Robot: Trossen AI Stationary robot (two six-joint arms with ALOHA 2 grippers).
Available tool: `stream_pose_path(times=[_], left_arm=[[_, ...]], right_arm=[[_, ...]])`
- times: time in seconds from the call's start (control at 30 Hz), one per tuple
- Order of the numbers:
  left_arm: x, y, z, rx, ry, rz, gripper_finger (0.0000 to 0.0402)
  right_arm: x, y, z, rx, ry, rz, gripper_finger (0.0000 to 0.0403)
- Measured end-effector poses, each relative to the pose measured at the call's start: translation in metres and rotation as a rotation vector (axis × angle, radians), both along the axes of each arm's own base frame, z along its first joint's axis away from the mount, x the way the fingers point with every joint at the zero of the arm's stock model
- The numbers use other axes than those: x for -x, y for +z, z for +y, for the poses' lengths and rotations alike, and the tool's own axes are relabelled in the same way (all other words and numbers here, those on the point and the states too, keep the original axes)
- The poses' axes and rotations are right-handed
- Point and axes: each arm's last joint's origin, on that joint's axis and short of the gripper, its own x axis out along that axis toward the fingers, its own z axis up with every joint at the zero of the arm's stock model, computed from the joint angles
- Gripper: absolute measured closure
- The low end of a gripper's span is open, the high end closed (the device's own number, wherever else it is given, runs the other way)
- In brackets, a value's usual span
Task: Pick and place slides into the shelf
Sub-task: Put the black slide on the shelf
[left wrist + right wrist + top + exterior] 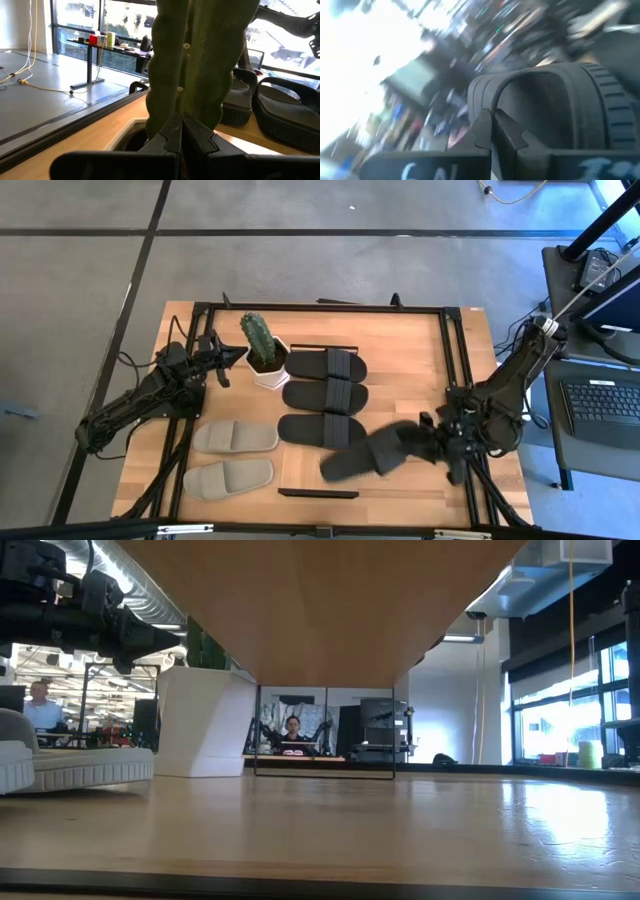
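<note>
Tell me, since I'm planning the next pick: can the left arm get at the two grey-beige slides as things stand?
Probably yes. The left gripper, shut and empty, waits beside the cactus; the grey-beige slides lie uncovered on its side, nothing between.

Even daylight over the high view, window glare at the low view's right, right wrist view heavily motion-blurred and overexposed, carried black slide [365, 457] smeared.

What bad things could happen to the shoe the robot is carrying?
1. The right gripper has its jaws shut on just the strap of a black slide, and the slide looks blurred from swinging, so it might slip out.
2. It hangs close to the three black slides already lined up, so it could bump them.
3. The cactus stands near that row and might get knocked.
</note>
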Motion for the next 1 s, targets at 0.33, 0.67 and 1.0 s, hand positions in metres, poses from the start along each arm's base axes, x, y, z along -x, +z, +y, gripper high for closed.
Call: stream_pose_path(times=[0.33, 0.67, 1.0], left_arm=[[0.000, 0.000, 0.000, 0.001, -0.006, 0.002, 0.0401], [0.000, -0.001, 0.000, 0.004, -0.007, 0.006, 0.0401], [0.000, -0.001, 0.000, 0.004, -0.006, 0.006, 0.0401]], right_arm=[[-0.042, -0.023, 0.031, -0.266, -0.187, -0.090, 0.0397], [-0.102, -0.020, 0.086, -0.297, -0.211, -0.103, 0.0397], [-0.133, -0.033, 0.116, -0.283, -0.348, -0.069, 0.0397]])
